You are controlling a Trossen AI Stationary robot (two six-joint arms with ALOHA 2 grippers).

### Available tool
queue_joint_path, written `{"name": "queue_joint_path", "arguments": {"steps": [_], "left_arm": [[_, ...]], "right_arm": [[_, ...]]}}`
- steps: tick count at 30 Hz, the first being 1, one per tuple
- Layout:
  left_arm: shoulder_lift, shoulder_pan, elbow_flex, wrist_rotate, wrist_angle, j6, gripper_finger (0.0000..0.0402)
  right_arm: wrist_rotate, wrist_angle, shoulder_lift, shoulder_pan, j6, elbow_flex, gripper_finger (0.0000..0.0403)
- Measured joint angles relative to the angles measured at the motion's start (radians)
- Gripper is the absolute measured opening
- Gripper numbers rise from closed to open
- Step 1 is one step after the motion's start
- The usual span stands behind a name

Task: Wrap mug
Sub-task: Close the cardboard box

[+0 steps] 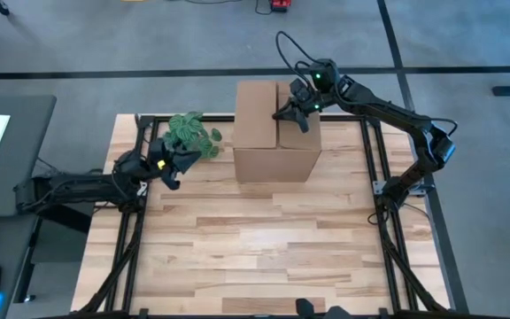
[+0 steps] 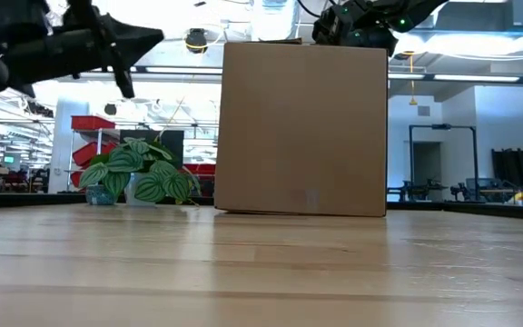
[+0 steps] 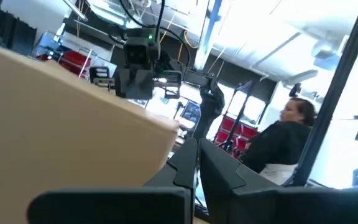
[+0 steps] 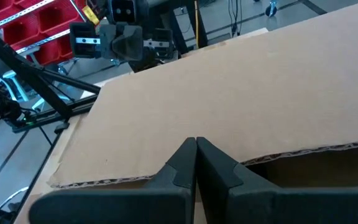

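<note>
The mug is out of view. A tall cardboard box (image 1: 273, 133) stands at the table's far middle, resting on its bottom. My right gripper (image 4: 196, 143) is shut and hovers over the box's top, its fingertips at the free edge of the left top flap (image 4: 229, 93); the opening beside that edge is dark. My left gripper (image 1: 180, 162) is shut with nothing in it, raised above the table left of the box (image 3: 61, 124) and near a potted plant (image 1: 193, 135). My right gripper points its shut fingers slanting down from the table's far right at the top flap's free edge (image 4: 166, 171). I cannot tell whether the fingertips touch the cardboard.
The leafy green plant (image 2: 139, 173) stands at the far left, close beside my left gripper. Bare wooden table (image 1: 264, 248) stretches from the box to the near edge. A person (image 3: 284, 143) is in the room beyond the table.
</note>
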Motion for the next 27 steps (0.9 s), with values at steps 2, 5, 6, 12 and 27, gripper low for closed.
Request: {"name": "queue_joint_path", "arguments": {"steps": [2,5,6,12,27], "left_arm": [[-0.031,0.0,-0.038,0.0,0.009,-0.024,0.0],[-0.1,0.0,-0.067,0.008,-0.01,-0.066,0.0],[-0.13,0.0,-0.064,0.025,-0.05,-0.072,0.0],[-0.331,0.009,-0.045,0.079,-0.321,-0.04,0.0],[-0.753,0.043,-0.044,-0.077,-1.043,0.277,0.0]], "right_arm": [[0.0,0.0,0.0,0.002,0.001,0.0,0.0],[0.002,0.0,0.0,0.006,0.001,0.001,0.0],[0.003,0.001,0.0,0.007,0.001,0.001,0.0],[0.008,0.028,0.0,0.024,0.006,-0.001,0.0],[0.012,0.051,0.0,0.034,0.044,0.0,0.0]]}}
